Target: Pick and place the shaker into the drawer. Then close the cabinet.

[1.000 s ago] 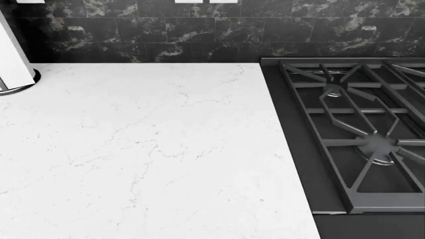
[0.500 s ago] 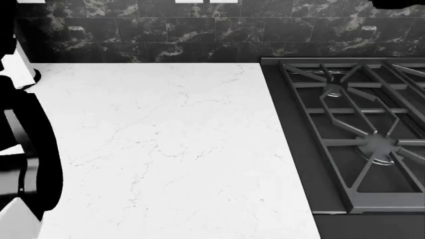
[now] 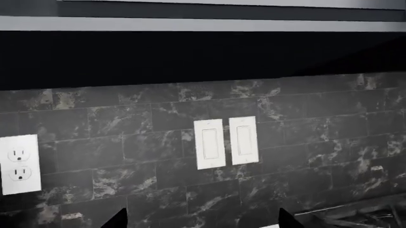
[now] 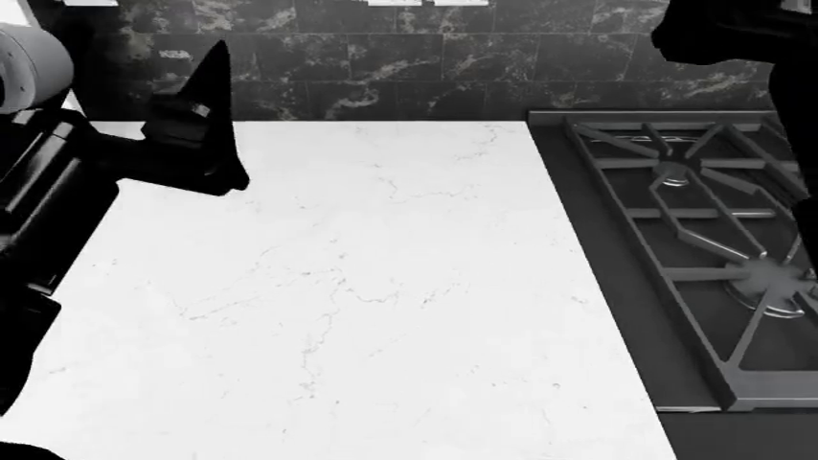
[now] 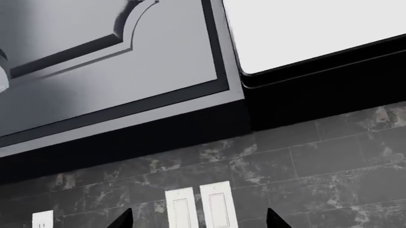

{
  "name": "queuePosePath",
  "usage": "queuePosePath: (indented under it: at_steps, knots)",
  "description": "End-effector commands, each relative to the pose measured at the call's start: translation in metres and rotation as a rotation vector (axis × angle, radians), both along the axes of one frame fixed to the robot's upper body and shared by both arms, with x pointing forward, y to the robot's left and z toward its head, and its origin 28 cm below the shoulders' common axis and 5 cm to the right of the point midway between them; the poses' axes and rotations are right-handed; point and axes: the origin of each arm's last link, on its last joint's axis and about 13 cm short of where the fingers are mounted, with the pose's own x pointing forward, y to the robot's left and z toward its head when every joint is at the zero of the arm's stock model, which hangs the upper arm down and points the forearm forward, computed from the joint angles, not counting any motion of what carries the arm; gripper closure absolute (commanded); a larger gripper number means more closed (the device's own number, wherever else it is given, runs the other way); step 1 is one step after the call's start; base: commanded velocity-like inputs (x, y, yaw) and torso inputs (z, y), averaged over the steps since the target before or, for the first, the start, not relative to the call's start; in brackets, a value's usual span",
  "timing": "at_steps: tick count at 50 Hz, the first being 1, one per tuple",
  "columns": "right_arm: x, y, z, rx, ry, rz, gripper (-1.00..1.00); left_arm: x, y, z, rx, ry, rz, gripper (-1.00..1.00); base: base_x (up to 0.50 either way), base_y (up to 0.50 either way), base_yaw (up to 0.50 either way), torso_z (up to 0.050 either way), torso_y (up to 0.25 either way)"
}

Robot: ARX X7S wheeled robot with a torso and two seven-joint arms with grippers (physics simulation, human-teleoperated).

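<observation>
On the white marble countertop [image 4: 358,287] nothing shows: shaker and drawer are in none of the three views, so position and axis can't be told.

Head view only: countertop, gas cooktop [image 4: 696,259] touching its right edge, left gripper [image 4: 205,115] raised over the counter's back-left part, fingertip pointing up toward the dark marble backsplash [image 4: 383,57]. Right arm [image 4: 735,38] is a dark mass above the cooktop's back edge; its gripper is only partly visible there.

Left wrist view: backsplash head-on, double light switch [image 3: 226,142], wall outlet [image 3: 19,164] well apart from it, two fingertips [image 3: 117,219] spread wide, holding nothing.

Right wrist view only: grey panelled upper cabinet [image 5: 108,71] above the backsplash, same switch pair [image 5: 199,206], fingertips [image 5: 123,219] spread apart, holding nothing.
</observation>
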Motion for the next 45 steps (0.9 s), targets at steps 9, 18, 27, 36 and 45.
queuePosePath:
  at_steps: [9,18,27,36,45]
  knots:
    - [-0.0016,0.0044,-0.0059,-0.017,0.000,0.011,-1.00,-0.0192,-0.0044,-0.0198,0.054,0.018,0.012,-1.00,0.00,0.50,0.00,0.000,0.000]
    - [-0.0027,0.0060,-0.0043,-0.022,-0.004,0.019,-1.00,-0.0179,-0.0046,-0.0203,0.052,0.019,0.007,-1.00,0.00,0.50,0.00,0.000,0.000]
    - [-0.0017,0.0092,-0.0035,-0.030,-0.004,0.029,-1.00,-0.0191,-0.0025,-0.0226,0.045,0.022,0.012,-1.00,0.02,0.50,0.00,0.000,0.000]
    - [-0.0043,0.0104,-0.0033,-0.042,-0.010,0.030,-1.00,-0.0226,0.0003,-0.0235,0.043,0.024,0.026,-1.00,0.16,0.50,0.00,0.000,0.000]
    - [-0.0061,0.0117,-0.0032,-0.054,-0.018,0.032,-1.00,-0.0241,0.0014,-0.0247,0.037,0.023,0.030,-1.00,0.12,0.50,0.00,0.000,0.000]
